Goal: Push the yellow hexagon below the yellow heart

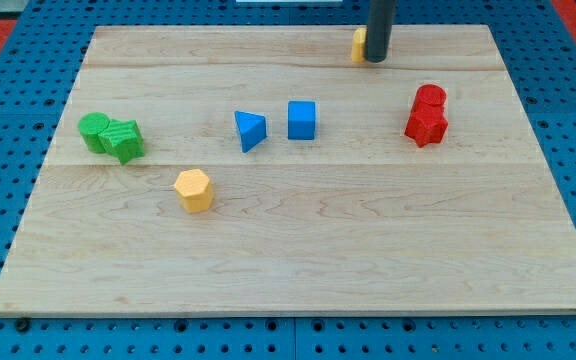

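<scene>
The yellow hexagon (194, 190) lies on the wooden board, left of the middle. The yellow heart (359, 44) sits near the view's top edge, mostly hidden behind the dark rod. My tip (375, 60) rests right beside the heart, on its right side, far from the hexagon, which lies down and to the left of it.
A blue triangle (250, 130) and a blue cube (302, 120) stand at the middle. Two green blocks (111, 136) touch at the left. Two red blocks (428, 115) touch at the right. The board's edge (298, 312) runs along the view's bottom.
</scene>
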